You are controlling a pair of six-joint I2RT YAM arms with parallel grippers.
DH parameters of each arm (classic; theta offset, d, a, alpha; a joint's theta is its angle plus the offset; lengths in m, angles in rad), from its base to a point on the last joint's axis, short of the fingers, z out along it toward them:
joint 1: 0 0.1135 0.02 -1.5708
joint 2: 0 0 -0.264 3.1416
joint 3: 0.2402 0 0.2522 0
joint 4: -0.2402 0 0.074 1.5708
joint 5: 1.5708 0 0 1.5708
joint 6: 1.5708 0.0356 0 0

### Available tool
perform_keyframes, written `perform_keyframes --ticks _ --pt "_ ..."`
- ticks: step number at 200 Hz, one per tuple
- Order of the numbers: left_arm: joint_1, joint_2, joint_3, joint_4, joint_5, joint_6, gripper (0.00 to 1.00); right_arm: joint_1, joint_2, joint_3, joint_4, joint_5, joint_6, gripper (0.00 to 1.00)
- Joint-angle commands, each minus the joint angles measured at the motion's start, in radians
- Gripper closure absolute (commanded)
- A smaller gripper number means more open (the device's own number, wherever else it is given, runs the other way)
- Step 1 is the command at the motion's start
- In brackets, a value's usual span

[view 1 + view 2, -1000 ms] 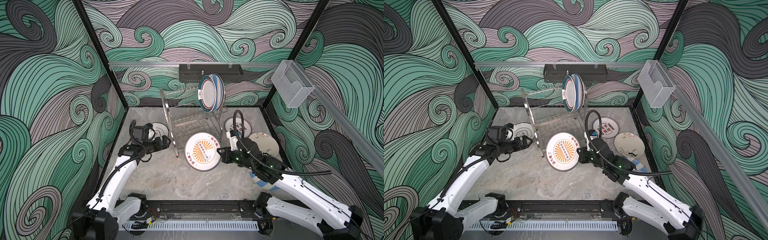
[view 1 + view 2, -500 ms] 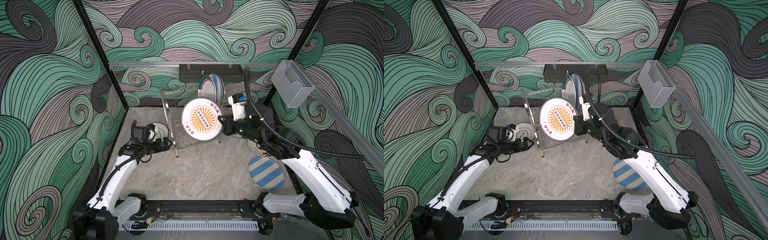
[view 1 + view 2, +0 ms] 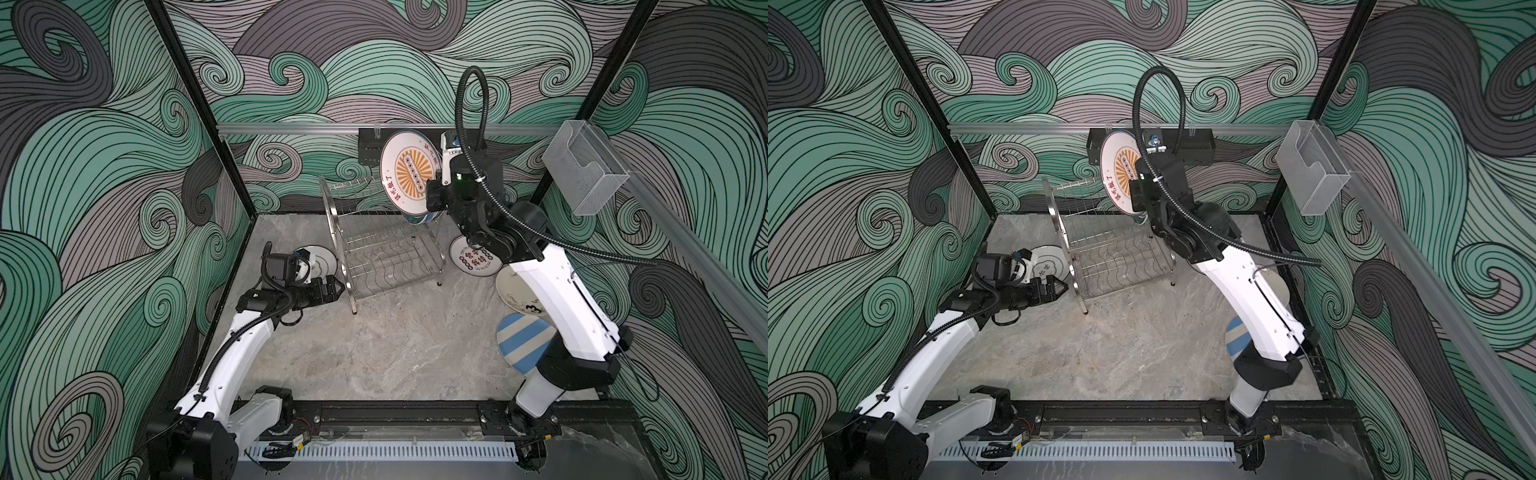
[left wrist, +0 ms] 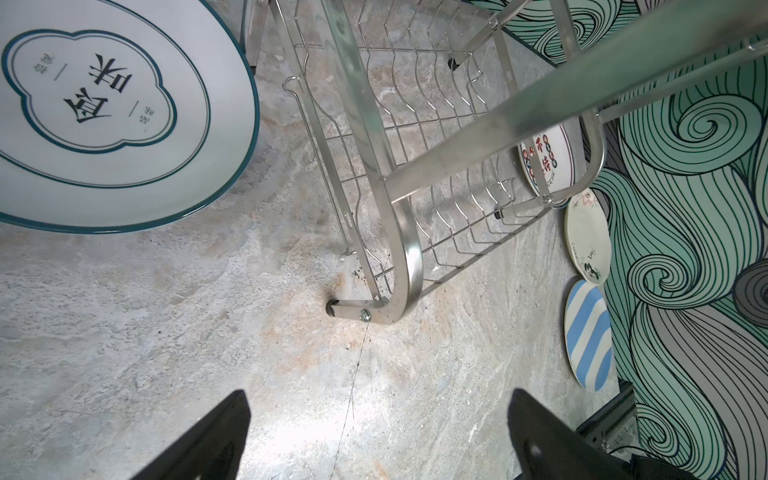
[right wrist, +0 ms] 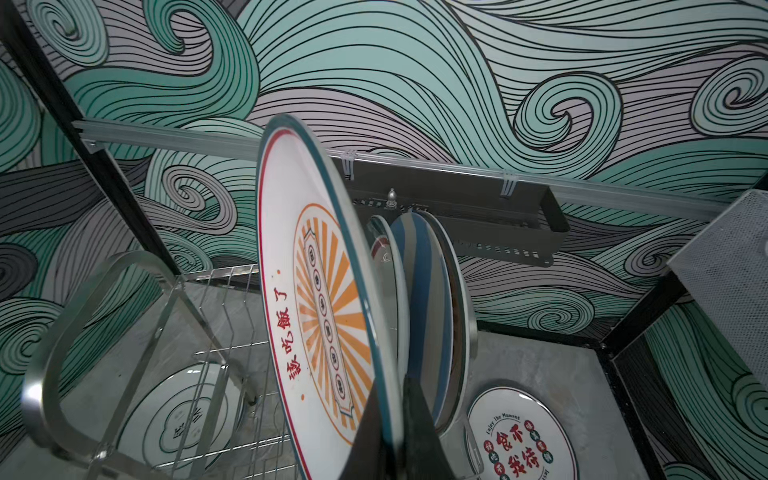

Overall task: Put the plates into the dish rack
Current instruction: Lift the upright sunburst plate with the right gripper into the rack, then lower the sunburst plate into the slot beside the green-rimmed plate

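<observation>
My right gripper [image 5: 390, 399] is shut on the rim of the white plate with the orange sunburst [image 5: 320, 311]. It holds that plate [image 3: 409, 174] upright over the top tier of the steel dish rack [image 3: 382, 249], just beside several plates [image 5: 424, 299] standing there. My left gripper [image 4: 378, 415] is open and empty, low by the rack's front left leg [image 4: 361, 311]. A teal-rimmed plate [image 3: 320, 259] lies left of the rack. Right of it lie a red-and-black character plate [image 3: 469, 259], a cream plate [image 3: 519, 291] and a blue-striped plate [image 3: 523, 340].
A black perforated tray [image 3: 368, 149] hangs on the back wall just behind the held plate. A white mesh box [image 3: 582, 174] is fixed to the right rail. The patterned walls close in on three sides.
My right arm has raised the sunburst plate from in front of the rack's lower tier up and back to the top tier, turning it more edge-on. The left arm has hardly moved.
</observation>
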Motion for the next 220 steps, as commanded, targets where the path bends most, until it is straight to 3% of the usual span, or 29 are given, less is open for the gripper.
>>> perform_keyframes --ticks 1,78,220 --pt "0.008 -0.017 -0.005 0.005 0.027 0.001 0.01 0.038 0.049 0.068 0.078 0.216 -0.088 1.0" --pt "0.012 -0.032 -0.02 0.012 0.028 0.002 0.02 0.05 0.108 -0.004 0.144 0.345 -0.067 1.0" --pt "0.011 -0.043 -0.024 0.018 0.029 0.001 0.01 0.042 0.186 -0.002 0.174 0.334 -0.029 1.0"
